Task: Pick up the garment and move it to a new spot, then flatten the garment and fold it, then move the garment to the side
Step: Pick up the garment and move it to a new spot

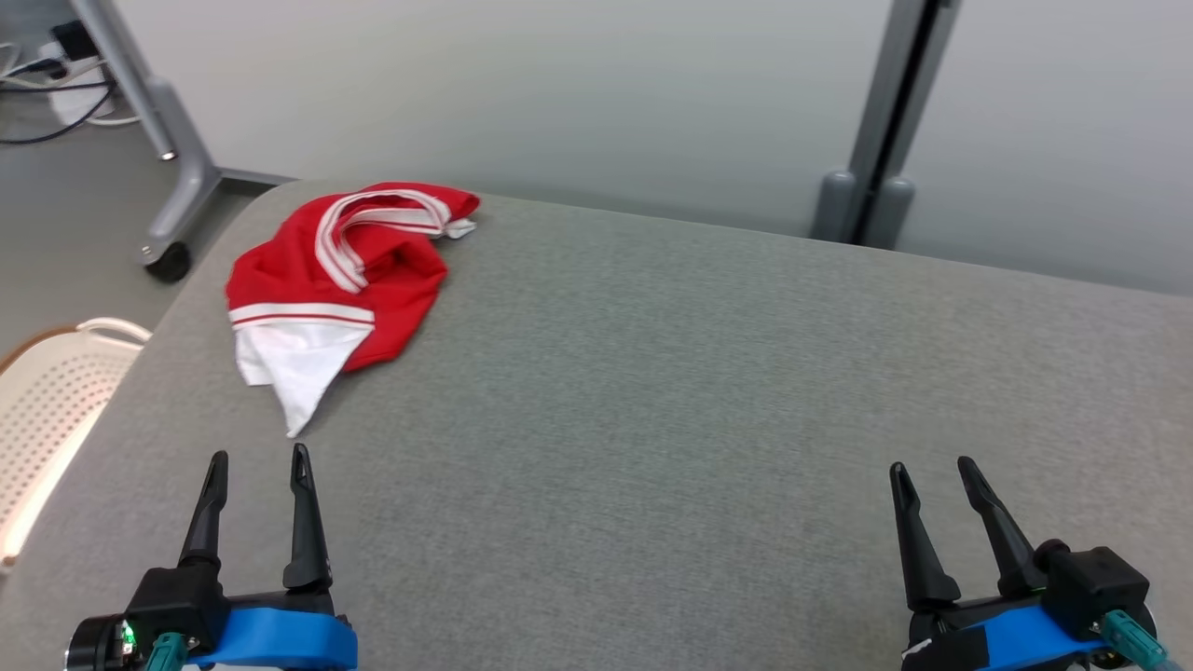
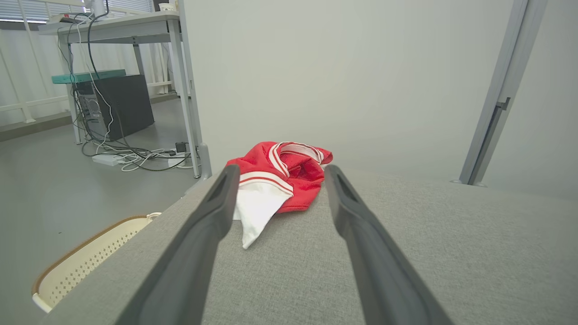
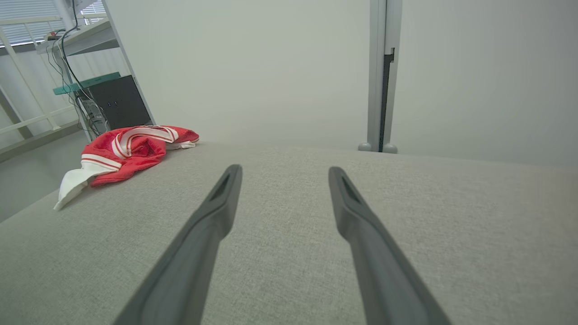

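Observation:
A crumpled red garment (image 1: 340, 280) with white stripes and a white panel lies bunched at the far left corner of the grey padded table (image 1: 708, 401). My left gripper (image 1: 258, 460) stands open near the front left edge, a short way in front of the garment's white tip, holding nothing. In the left wrist view the garment (image 2: 282, 178) sits straight ahead between the spread fingers of the left gripper (image 2: 279, 174). My right gripper (image 1: 930, 468) is open at the front right, far from the cloth. In the right wrist view the right gripper (image 3: 282, 174) is empty and the garment (image 3: 128, 153) lies off to the left.
A cream perforated basket (image 1: 51, 410) stands on the floor beside the table's left edge. A wheeled metal stand (image 1: 168, 168) and cables are at the back left. A grey post (image 1: 876, 130) rises behind the table against a pale wall.

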Robot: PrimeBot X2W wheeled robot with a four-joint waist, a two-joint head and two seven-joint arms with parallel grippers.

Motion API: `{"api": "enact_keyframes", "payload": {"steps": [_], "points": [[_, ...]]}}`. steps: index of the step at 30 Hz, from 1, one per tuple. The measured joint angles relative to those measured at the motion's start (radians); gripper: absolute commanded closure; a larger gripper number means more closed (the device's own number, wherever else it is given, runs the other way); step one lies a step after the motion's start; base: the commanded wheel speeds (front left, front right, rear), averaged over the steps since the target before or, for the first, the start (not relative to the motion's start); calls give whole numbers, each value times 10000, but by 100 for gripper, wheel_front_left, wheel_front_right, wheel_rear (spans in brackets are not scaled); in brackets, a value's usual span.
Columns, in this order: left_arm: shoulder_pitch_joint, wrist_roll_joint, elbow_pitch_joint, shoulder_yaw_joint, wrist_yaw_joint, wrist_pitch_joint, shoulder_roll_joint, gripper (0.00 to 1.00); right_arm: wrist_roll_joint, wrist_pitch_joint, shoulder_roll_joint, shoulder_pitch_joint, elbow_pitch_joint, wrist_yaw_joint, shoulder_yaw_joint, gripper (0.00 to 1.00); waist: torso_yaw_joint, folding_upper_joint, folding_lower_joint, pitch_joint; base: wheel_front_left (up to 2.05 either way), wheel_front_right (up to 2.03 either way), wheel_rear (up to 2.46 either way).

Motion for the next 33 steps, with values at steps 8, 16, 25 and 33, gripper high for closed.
{"api": "enact_keyframes", "payload": {"steps": [8, 16, 25, 33], "points": [[56, 56, -104, 107, 90, 2, -15, 0, -2, 2, 61, -1, 86, 0, 107, 0, 996, 0, 0, 53, 0, 0, 0], [132, -6, -94, 282, 90, 0, -29, 0, -79, 59, 82, 1, 113, 0, 194, 0, 1700, 1, 0, 153, 0, 0, 0], [202, -46, -109, 430, 119, 0, -58, 0, -98, 92, 84, -6, 71, 0, 324, 0, 1821, 0, -1, 263, 0, 0, 0], [-811, -341, 56, 777, 249, 0, -82, 0, -282, 186, -138, -240, -399, 0, -13, 0, 1364, 0, 0, 858, 0, 0, 0]]}}
